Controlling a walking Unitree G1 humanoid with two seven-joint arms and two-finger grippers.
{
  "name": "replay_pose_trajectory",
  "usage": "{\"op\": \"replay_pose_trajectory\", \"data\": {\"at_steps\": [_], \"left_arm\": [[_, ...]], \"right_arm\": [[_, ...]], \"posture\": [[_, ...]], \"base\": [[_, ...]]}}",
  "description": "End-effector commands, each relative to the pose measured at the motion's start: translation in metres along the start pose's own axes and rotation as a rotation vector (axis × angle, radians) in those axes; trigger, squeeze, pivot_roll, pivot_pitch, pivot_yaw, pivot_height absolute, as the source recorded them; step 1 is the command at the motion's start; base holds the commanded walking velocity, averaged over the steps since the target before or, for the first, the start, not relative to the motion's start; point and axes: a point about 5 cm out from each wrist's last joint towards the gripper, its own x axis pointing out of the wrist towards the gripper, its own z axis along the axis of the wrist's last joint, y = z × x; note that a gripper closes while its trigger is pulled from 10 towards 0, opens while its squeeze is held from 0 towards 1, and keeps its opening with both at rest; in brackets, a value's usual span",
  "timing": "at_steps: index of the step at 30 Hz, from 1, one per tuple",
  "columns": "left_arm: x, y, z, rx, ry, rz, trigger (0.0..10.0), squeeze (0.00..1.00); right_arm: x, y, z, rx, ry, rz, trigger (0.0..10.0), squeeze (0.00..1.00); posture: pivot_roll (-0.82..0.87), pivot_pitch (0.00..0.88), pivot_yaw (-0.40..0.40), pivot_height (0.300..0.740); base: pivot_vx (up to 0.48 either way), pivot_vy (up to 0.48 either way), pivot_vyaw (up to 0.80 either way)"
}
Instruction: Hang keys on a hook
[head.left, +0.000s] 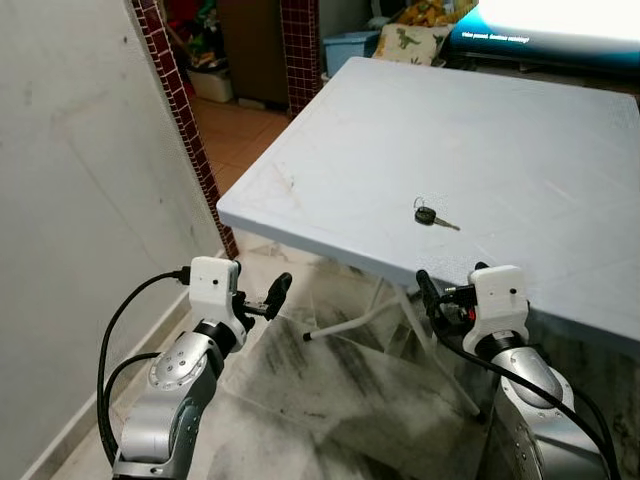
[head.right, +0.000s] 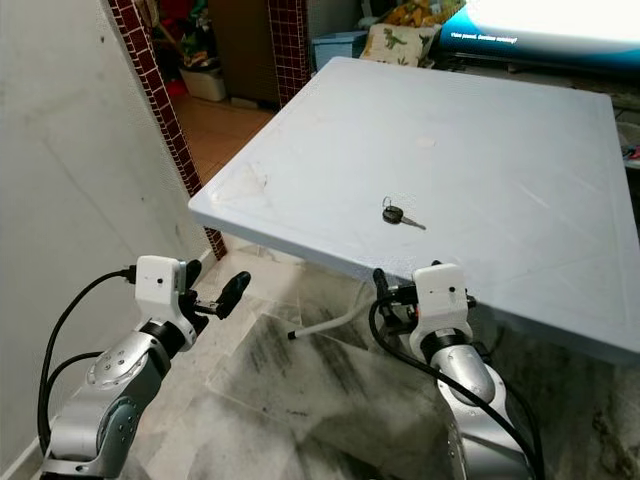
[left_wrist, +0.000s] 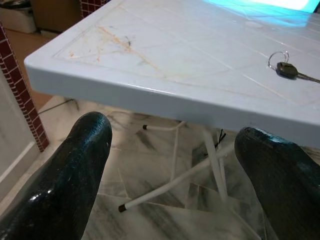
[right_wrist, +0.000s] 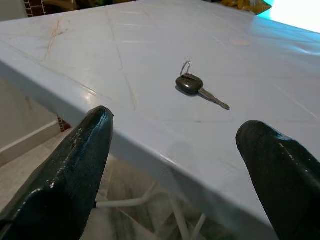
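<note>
A black-headed key (head.left: 430, 216) with a small metal ring lies flat on the pale plastic table (head.left: 400, 120), not far from the near edge. Both grippers hang a little above and in front of that edge. My right gripper (head.left: 440, 290) is open just in front of the edge, nearly straight before the key (right_wrist: 192, 85), with nothing between its fingers (right_wrist: 75, 165). My left gripper (head.left: 272, 296) is open and empty too, off the table's near left corner (left_wrist: 50, 65), well to the left of the key (left_wrist: 287, 70).
A plain wall (head.left: 80, 200) and a column of dark red tiles (head.left: 185, 130) stand on the left. White folding legs (head.left: 360, 320) run under the table over the marbled floor (head.left: 330, 400). A blue bin (head.left: 350, 45), a cushion and a bright screen (head.left: 560, 20) lie beyond.
</note>
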Motion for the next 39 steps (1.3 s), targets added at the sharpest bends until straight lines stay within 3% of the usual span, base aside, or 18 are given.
{"op": "replay_pose_trajectory", "data": {"at_steps": [1,20,31,39], "left_arm": [[-0.0006,0.002,-0.0021,0.0,0.007,0.001,10.0,0.0],[0.0006,0.0006,-0.0034,0.001,0.013,-0.005,10.0,0.0],[0.0011,-0.0005,-0.0041,0.003,0.021,-0.013,10.0,0.0],[0.0012,-0.0005,-0.0048,0.004,0.025,-0.012,10.0,0.0]], "right_arm": [[0.0008,0.003,0.0032,0.0,-0.01,0.009,10.0,0.0],[0.0027,0.0019,0.0017,-0.012,0.006,0.002,10.0,0.0],[0.0038,0.0033,0.0018,-0.006,0.006,0.008,10.0,0.0],[0.0036,0.0056,0.0014,-0.003,0.009,0.022,10.0,0.0]], "posture": [[-0.04,0.078,0.051,0.74],[-0.04,0.079,0.047,0.74],[-0.04,0.081,0.046,0.74],[-0.04,0.081,0.047,0.74]], "base": [[0.281,0.0,0.0],[0.282,0.0,0.0],[0.282,0.0,-0.65],[0.282,0.0,0.0]]}}
